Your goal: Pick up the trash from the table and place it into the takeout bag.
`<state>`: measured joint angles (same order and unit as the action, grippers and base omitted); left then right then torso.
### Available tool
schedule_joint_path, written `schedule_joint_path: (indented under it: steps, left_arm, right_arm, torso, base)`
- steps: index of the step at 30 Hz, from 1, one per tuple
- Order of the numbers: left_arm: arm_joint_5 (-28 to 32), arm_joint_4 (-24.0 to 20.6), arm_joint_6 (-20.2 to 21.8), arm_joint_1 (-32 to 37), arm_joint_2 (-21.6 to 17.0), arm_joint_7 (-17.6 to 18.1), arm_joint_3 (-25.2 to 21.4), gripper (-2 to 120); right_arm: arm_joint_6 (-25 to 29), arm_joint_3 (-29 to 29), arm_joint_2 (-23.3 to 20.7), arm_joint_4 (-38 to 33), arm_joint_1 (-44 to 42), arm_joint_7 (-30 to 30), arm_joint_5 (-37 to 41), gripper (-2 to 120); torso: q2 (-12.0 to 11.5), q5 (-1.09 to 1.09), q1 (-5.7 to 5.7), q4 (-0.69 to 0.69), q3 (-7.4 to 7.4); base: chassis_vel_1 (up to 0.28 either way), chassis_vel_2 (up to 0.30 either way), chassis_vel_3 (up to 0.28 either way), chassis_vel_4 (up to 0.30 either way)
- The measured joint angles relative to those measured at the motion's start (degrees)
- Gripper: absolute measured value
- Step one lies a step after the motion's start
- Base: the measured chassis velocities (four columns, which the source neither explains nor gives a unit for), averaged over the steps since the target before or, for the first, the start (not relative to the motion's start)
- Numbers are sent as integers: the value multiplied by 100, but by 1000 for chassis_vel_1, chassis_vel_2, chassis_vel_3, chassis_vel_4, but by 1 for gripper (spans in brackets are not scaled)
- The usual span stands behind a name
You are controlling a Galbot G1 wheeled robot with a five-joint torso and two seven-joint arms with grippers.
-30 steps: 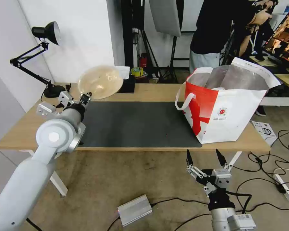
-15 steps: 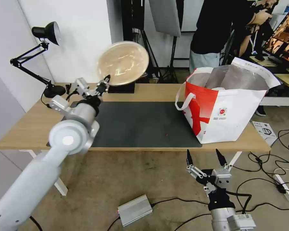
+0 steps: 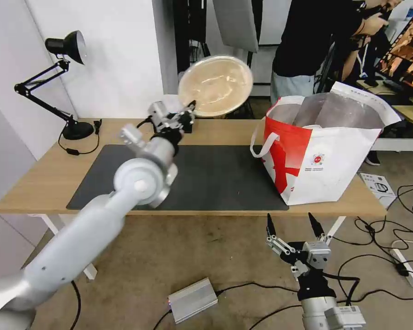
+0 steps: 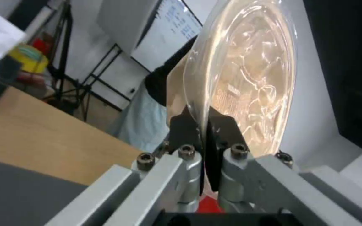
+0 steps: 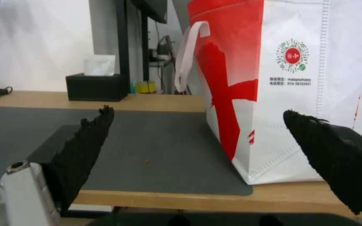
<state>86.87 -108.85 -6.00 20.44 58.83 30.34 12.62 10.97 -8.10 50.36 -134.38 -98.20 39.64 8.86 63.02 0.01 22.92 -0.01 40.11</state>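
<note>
Clamped on the rim of the shallow beige pulp bowl (image 3: 215, 85), the left gripper (image 3: 188, 111) holds it tilted high above the far table (image 3: 225, 130), left of the white-and-red foil-lined takeout bag (image 3: 323, 151). Clear the bag's rim before releasing. In front of the near edge, the right gripper (image 3: 293, 228) waits with jaws apart.

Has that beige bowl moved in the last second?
Yes. The beige bowl, held by the left gripper, rose and travelled right, from beside the desk lamp toward the takeout bag.

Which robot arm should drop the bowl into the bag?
The left. Its gripper already has its jaws shut on the beige bowl, lifted above the table beside the takeout bag. The right gripper hangs open, in front of the table's front edge.
</note>
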Motion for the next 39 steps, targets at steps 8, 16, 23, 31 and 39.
schedule_joint_path:
  steps: [8, 16, 23, 31, 39]
  left_arm:
    - [-35, 436, -56, -402, 301, -79, 416, 0]
    - [-67, 1034, -140, -875, 750, -80, 978, 0]
    - [-84, 1546, -146, -1257, 1121, -79, 1397, 0]
    - [-197, 2371, -146, -1757, 1688, -218, 1815, 0]
    - [-229, 2766, -148, -2049, 1885, -357, 2090, 0]
  right_arm:
    - [0, 0, 0, 0, 0, 0, 0, 100]
    - [0, 0, 0, 0, 0, 0, 0, 100]
    - [0, 0, 0, 0, 0, 0, 0, 100]
    - [0, 0, 0, 0, 0, 0, 0, 100]
    - [0, 0, 0, 0, 0, 0, 0, 100]
  torso:
    - [0, -1, 0, 1, 0]
    - [0, 0, 0, 1, 0]
    - [0, 0, 0, 0, 0]
    - [0, 0, 0, 0, 0]
    - [0, -1, 0, 1, 0]
  base:
    - [0, 0, 0, 0]
    - [0, 0, 0, 0]
    - [0, 0, 0, 0]
    - [0, 0, 0, 0]
    - [0, 0, 0, 0]
